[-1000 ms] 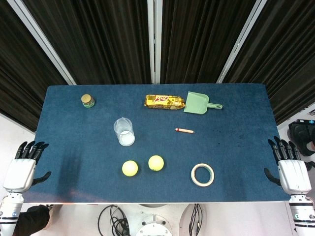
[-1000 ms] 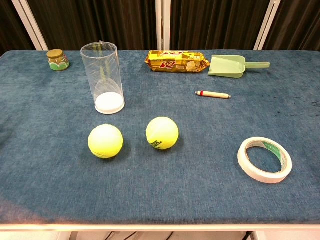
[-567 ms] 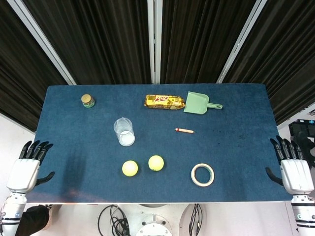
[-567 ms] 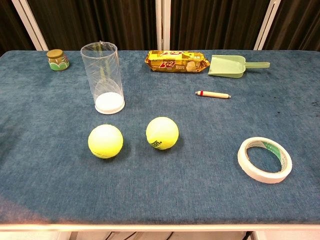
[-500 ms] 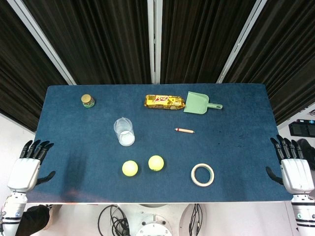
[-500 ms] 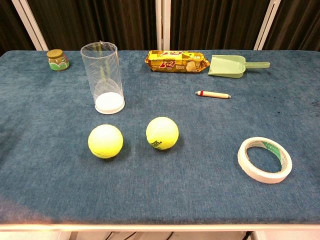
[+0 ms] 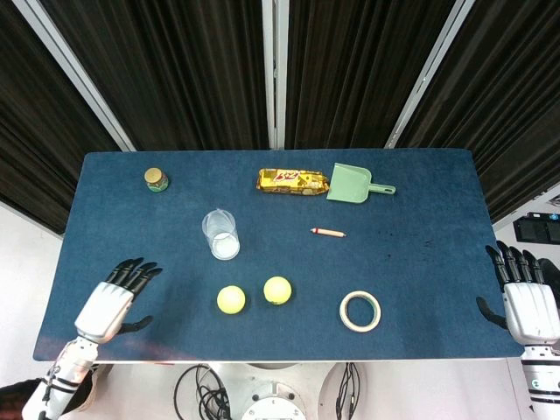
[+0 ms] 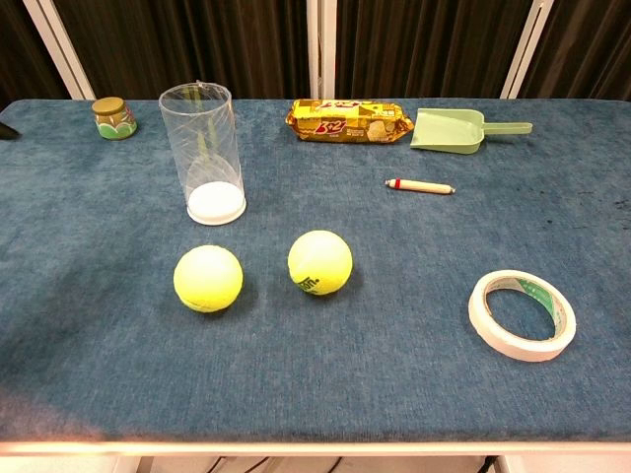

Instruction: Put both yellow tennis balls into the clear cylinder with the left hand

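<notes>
Left hand (image 7: 109,302) hovers over the near-left part of the tabletop (image 7: 420,262), fingers spread and pointing to the far right, past the balls, holding nothing. Right hand (image 7: 522,302) sits off the right edge, fingers extended, empty; likely parked, since the task belongs to the left hand alone.

Both yellow tennis balls rest on the cloth, side by side but apart: left ball (image 8: 208,278), right ball (image 8: 319,262). Neither is in the clear cylinder (image 8: 204,153), which stands upright just behind the left ball, mouth up, white base down. Upright and open-topped, it should accept a ball dropped from above.

Judgement: reach phase, no ball picked yet; the left ball is the nearer target.

Further out: tape roll (image 8: 522,313) near right, red-tipped pencil (image 8: 419,184), snack packet (image 8: 348,120), green scoop (image 8: 458,130), small jar (image 8: 114,117) at far left.

Views: head view shows both hands and the layout; chest view shows neither hand clearly, but gives the cylinder's height and its empty interior.
</notes>
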`<state>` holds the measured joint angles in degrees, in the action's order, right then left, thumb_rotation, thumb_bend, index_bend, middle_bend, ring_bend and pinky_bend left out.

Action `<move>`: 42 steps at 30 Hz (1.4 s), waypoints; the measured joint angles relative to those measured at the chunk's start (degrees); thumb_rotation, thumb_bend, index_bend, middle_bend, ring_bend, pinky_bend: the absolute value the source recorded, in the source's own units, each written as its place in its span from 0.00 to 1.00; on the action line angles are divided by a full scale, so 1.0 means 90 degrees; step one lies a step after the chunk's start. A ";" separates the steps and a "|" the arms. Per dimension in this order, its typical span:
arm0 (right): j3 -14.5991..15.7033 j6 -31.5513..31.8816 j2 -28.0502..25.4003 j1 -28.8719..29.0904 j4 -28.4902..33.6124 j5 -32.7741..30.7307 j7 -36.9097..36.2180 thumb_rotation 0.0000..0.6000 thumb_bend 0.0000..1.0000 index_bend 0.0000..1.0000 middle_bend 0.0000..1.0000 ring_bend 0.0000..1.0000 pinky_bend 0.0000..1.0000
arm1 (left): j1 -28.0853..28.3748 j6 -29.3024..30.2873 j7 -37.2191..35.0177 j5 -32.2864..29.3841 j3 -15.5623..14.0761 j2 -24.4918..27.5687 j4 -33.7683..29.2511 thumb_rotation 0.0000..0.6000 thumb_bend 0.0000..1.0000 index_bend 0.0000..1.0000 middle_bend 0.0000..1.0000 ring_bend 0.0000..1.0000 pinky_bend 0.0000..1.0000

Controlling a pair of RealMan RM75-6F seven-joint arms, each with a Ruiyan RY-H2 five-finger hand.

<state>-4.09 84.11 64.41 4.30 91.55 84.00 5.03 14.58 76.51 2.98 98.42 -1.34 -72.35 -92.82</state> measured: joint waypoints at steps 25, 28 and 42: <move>-0.0060 -0.0146 0.0027 0.0046 -0.0180 -0.0156 -0.0275 1.00 0.23 0.00 0.00 0.00 0.00 | 0.1489 -0.1622 -0.0666 -0.0196 0.0121 -0.1747 0.0849 1.00 0.16 0.14 0.13 0.08 0.21; -0.0064 -0.0154 0.0027 0.0045 -0.0179 -0.0178 -0.0282 1.00 0.23 0.00 0.00 0.00 0.00 | 0.1597 -0.1706 -0.0808 -0.0213 0.0103 -0.1912 0.1045 1.00 0.16 0.15 0.14 0.08 0.23; -0.0094 -0.0179 0.0002 0.0030 -0.0210 -0.0264 -0.0399 1.00 0.24 0.00 0.00 0.00 0.00 | 0.1809 -0.1636 -0.0921 -0.0318 0.0050 -0.2516 0.2050 1.00 0.20 0.45 0.39 0.35 0.62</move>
<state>-4.93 82.50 64.43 4.57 89.66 81.62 1.44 30.86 61.78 -5.32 95.56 -0.89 -95.00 -74.37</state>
